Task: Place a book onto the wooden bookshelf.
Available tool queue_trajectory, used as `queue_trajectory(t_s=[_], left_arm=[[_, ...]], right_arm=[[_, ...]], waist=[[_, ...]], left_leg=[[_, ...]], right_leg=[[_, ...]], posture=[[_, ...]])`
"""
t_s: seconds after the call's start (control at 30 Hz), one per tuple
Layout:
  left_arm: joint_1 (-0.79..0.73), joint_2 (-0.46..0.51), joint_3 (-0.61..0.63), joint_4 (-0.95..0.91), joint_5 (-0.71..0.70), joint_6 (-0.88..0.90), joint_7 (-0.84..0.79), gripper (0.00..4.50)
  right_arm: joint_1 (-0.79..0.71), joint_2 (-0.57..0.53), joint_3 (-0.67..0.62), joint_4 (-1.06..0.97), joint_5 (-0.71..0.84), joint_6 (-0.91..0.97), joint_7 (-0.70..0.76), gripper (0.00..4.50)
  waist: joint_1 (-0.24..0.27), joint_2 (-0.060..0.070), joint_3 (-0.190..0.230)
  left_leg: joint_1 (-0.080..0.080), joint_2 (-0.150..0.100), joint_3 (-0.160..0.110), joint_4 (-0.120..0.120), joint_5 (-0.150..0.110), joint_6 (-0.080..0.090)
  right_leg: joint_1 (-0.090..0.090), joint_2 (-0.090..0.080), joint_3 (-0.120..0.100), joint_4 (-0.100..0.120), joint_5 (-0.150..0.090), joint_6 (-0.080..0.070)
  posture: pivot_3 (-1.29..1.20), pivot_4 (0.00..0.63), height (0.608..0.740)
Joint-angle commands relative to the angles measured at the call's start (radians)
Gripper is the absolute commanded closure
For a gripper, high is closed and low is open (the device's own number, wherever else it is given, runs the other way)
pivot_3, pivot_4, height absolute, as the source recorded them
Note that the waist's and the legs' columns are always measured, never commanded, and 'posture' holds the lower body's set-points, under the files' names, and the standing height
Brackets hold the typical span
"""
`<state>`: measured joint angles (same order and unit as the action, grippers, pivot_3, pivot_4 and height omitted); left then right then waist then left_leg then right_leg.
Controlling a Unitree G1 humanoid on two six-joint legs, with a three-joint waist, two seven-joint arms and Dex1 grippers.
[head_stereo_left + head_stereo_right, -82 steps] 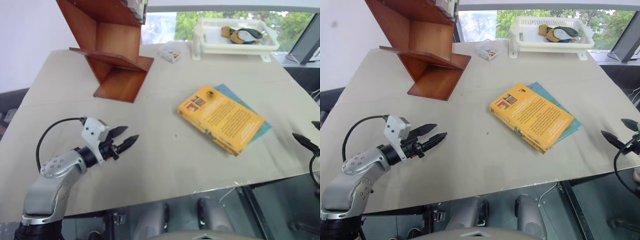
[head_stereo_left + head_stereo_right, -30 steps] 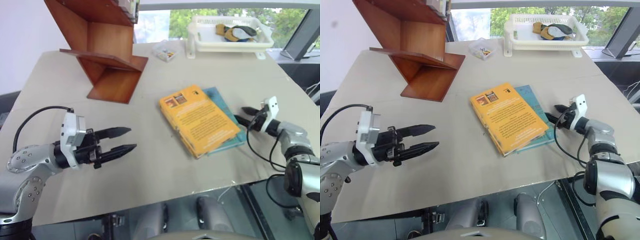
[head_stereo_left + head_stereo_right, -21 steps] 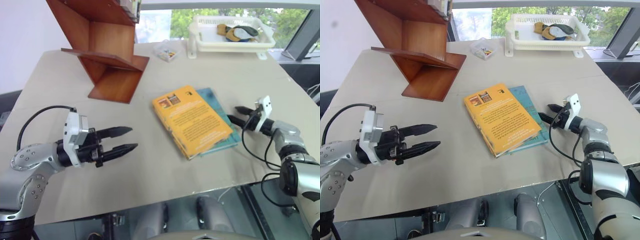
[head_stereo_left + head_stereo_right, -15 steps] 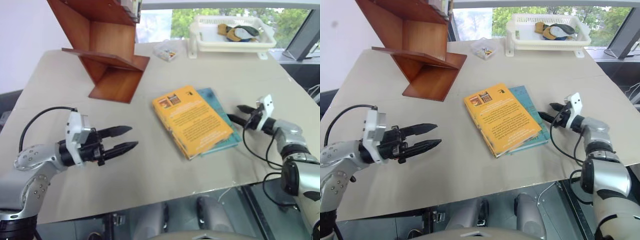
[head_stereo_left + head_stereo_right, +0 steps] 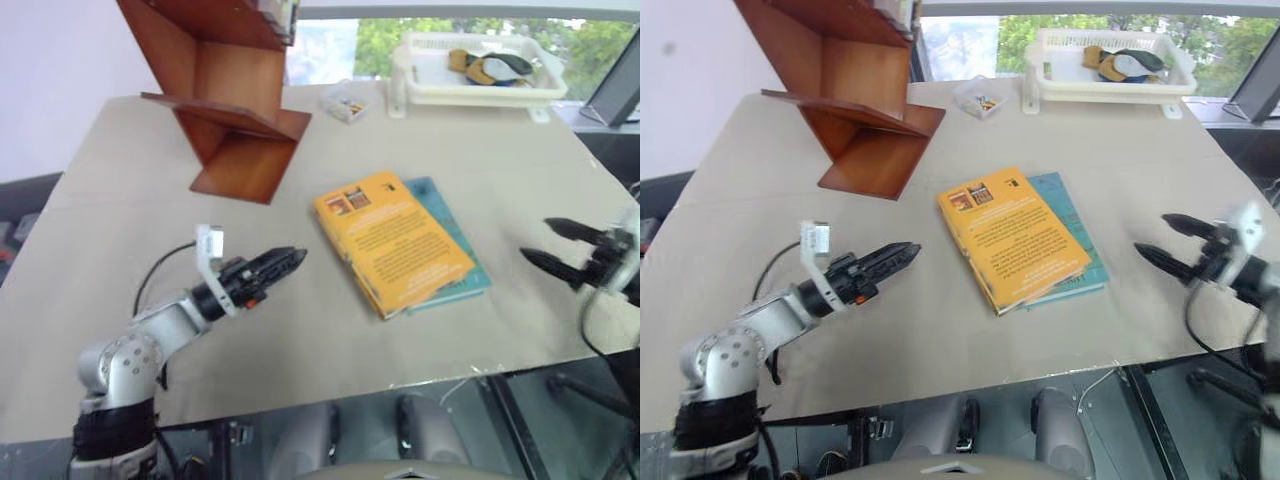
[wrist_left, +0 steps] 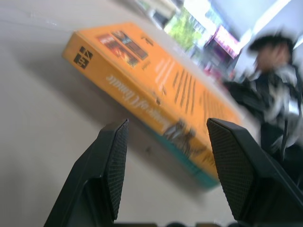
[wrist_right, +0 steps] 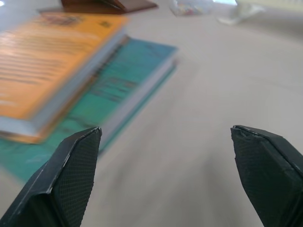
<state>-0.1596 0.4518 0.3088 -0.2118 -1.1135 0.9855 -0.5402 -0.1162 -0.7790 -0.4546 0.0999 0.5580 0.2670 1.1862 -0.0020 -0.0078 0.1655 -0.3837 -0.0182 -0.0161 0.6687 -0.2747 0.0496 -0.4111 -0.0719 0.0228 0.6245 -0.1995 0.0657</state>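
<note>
The book, thick and yellow-orange, lies flat mid-table on top of a thinner teal book. The wooden bookshelf of slanted reddish-brown boards stands at the back left. My left gripper hovers low over the table to the left of the book, pointing at its spine, open and holding nothing. In the left wrist view, the book lies just beyond my left gripper. My right gripper is open and empty, right of the books with bare table between; its wrist view shows both books ahead.
A white plastic basket with a few items stands at the back right, and a small clear box lies near the shelf's foot. The table's front edge runs close below the books.
My left gripper has rolled and moved toward the book's left side. My right gripper has pulled back from the books toward the table's right edge. The books have shifted left toward mid-table.
</note>
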Motion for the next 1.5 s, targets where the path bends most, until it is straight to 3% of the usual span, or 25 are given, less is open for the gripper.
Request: queue_trajectory(t_s=[0.03,0.27,0.5,0.7,0.93,0.97,1.0,1.17,1.5], left_arm=[[-0.063,-0.073,-0.016,0.109,-0.077,0.092,0.108,1.6],[-0.212,-0.21,0.028,0.41,-0.192,0.228,0.191,1.6],[-0.349,-0.26,0.067,0.699,-0.18,0.286,0.156,1.6],[-0.423,-0.285,0.041,0.806,-0.114,0.315,0.076,1.6],[-0.463,-0.292,0.022,0.843,-0.042,0.343,0.006,1.6],[-0.464,-0.291,0.02,0.847,-0.03,0.346,-0.005,2.17],[-0.463,-0.291,0.017,0.85,-0.018,0.346,-0.013,2.31],[-0.457,-0.295,0.04,0.84,0.005,0.351,-0.03,4.46],[-0.491,-0.324,0.168,0.653,-0.126,0.436,0.085,4.46]], right_arm=[[0.087,-0.017,-0.144,-0.29,0.187,0.172,-0.1,0.0],[0.32,0.012,-0.301,-0.598,0.416,0.334,-0.197,0.0],[0.602,0.069,-0.366,-0.786,0.527,0.337,-0.131,0.0],[0.671,0.07,-0.427,-0.815,0.605,0.312,-0.124,0.0],[0.717,0.022,-0.463,-0.788,0.519,0.279,-0.06,0.0],[0.716,0.02,-0.463,-0.783,0.514,0.275,-0.059,0.0],[0.715,0.016,-0.461,-0.778,0.507,0.273,-0.055,0.0],[0.71,0.011,-0.44,-0.765,0.481,0.264,-0.042,0.0],[0.661,-0.015,-0.399,-0.727,0.454,0.26,-0.034,0.0]], waist=[[-0.001,-0.001,-0.001],[0.002,-0.007,-0.003],[0.017,-0.005,-0.006],[0.018,-0.005,-0.01],[0.021,-0.006,-0.012],[0.021,-0.006,-0.012],[0.021,-0.006,-0.012],[0.021,-0.004,-0.013],[0.019,-0.009,-0.01]], left_leg=[[0.0,0.0,0.0,0.001,0.0,0.0],[0.002,-0.001,0.001,0.003,0.001,-0.001],[0.002,-0.003,-0.001,0.002,0.001,-0.001],[0.005,-0.003,-0.002,0.005,0.001,-0.001],[0.002,-0.004,-0.006,0.006,0.001,-0.001],[0.002,-0.004,-0.007,0.005,0.001,-0.001],[0.002,-0.004,-0.007,0.005,0.001,-0.001],[0.002,-0.004,-0.008,0.005,0.001,-0.001],[-0.005,-0.004,-0.009,0.005,0.001,-0.001]], right_leg=[[0.0,0.001,0.0,0.0,0.0,0.0],[0.003,0.003,0.0,0.0,0.0,0.0],[0.004,0.002,-0.001,-0.001,-0.001,0.001],[0.009,0.001,-0.002,-0.002,-0.006,0.001],[0.009,0.001,-0.005,-0.004,-0.006,0.0],[0.009,0.001,-0.005,-0.004,-0.005,0.0],[0.009,0.001,-0.006,-0.004,-0.005,-0.001],[0.009,0.0,-0.006,-0.004,-0.007,0.002],[0.003,-0.001,-0.007,-0.005,-0.005,-0.001]], posture=[[0.0,0.15,0.74],[0.0,0.15,0.74],[0.0,0.15,0.74],[0.0,0.15,0.74],[0.0,0.15,0.74],[0.0,0.15,0.74],[0.0,0.15,0.74],[0.0,0.15,0.74],[0.0,0.15,0.74]])
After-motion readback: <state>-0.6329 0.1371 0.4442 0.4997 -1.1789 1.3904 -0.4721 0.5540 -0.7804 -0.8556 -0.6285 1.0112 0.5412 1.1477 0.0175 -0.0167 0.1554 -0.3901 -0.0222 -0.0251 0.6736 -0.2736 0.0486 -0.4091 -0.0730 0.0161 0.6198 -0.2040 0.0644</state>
